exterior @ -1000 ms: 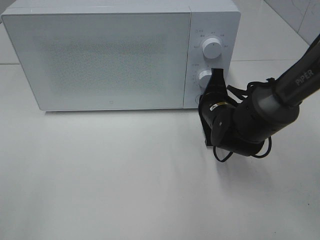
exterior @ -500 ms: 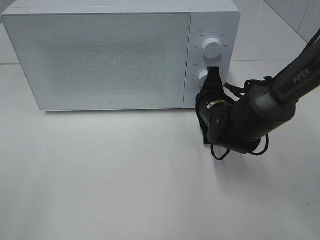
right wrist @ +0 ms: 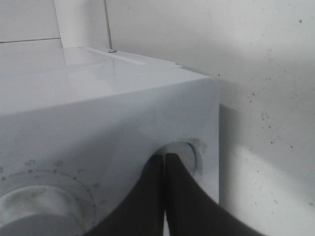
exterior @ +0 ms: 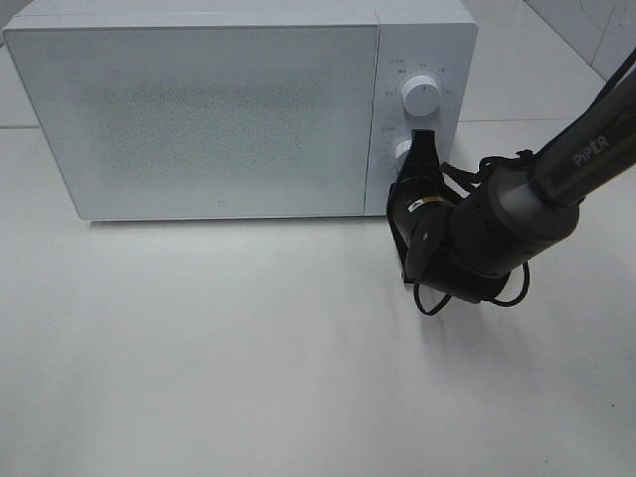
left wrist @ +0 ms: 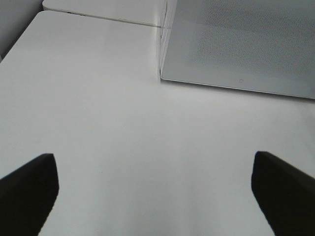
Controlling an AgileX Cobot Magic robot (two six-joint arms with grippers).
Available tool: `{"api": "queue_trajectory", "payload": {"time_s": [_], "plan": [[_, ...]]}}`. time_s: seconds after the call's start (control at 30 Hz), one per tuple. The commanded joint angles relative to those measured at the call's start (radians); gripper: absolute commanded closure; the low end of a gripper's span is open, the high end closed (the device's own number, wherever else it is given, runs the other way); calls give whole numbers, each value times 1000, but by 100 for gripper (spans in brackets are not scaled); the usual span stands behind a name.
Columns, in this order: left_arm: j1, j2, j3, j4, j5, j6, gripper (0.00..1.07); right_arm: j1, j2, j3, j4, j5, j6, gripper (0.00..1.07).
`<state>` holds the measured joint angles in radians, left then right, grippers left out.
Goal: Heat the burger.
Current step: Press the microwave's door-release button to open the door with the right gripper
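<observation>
High camera looks down; left wrist low; right wrist tight behind tool [right wrist: 165, 156]; 3 share microwave [exterior: 199, 119].

free lane: bare white tabletop [exterior: 248, 348], whole lower and left frame. closed white boxy microwave [exterior: 238, 109] walls off the top. black right gripper [exterior: 425, 141] and its arm [exterior: 497, 224] crowd the control panel [exterior: 437, 60], centre-right.

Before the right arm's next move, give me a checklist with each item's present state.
1. microwave door shut: ok.
2. burger inside: cannot tell; no view shows it, and nothing shows through the door.
3. right gripper shut, with its tip beside the lower knob: ok.
4. Tip touching a control: cannot tell.
5. left gripper open, empty, over the table, apart from the door: ok.
</observation>
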<state>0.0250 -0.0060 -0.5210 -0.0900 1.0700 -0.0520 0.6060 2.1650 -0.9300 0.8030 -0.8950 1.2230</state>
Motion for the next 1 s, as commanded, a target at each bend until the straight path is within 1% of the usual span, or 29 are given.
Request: {"api": "queue_trajectory", "payload": {"time_s": [0.03, 0.23, 0.3, 0.5, 0.57, 1.0], "plan": [[5, -4, 3, -3, -1, 3, 7, -35, -7, -73, -33, -166, -69, 107], [5, -4, 3, -3, -1, 3, 7, -55, -7, -105, -33, -191, -84, 107], [5, -4, 3, -3, -1, 3, 7, -57, -7, -126, -36, -186, -122, 107], [5, -4, 3, -3, -1, 3, 7, -57, 3, -140, -2, -192, -147, 107], [5, -4, 3, -3, -1, 4, 7, -66, 17, -151, -9, -185, -144, 107], [5, -4, 3, -3, -1, 4, 7, -66, 13, -152, -11, -165, -129, 107]]}}
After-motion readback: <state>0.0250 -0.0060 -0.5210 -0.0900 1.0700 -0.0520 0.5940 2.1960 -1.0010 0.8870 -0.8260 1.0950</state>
